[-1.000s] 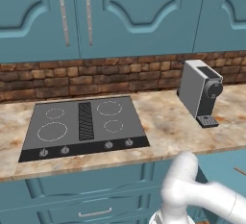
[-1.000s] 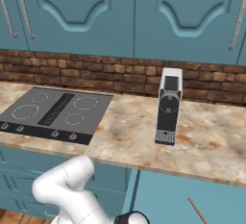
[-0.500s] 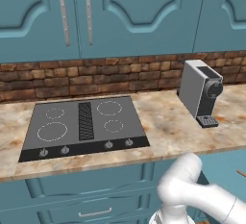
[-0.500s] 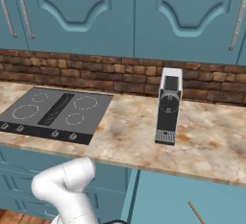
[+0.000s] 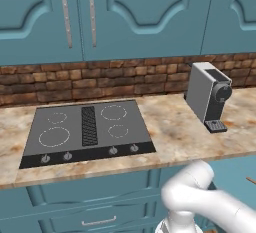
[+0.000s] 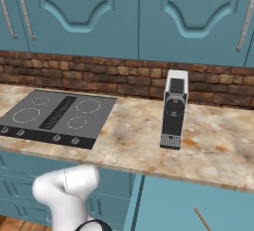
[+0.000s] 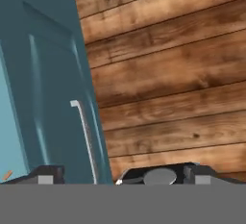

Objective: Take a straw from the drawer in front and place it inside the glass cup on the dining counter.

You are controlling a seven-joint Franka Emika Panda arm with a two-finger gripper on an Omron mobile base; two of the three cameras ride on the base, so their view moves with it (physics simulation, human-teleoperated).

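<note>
gripper (image 7: 120, 177) wide apart, drawer (image 7: 48, 103) seemingly open

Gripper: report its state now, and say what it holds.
Gripper: open, holding nothing; its fingertips stand apart in free air, away from the drawer handle.

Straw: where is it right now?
The straw lies in the open drawer at the lower right of the right base view, below the counter edge under the coffee machine. Its tip also pokes in at the left base view's right edge.
</note>
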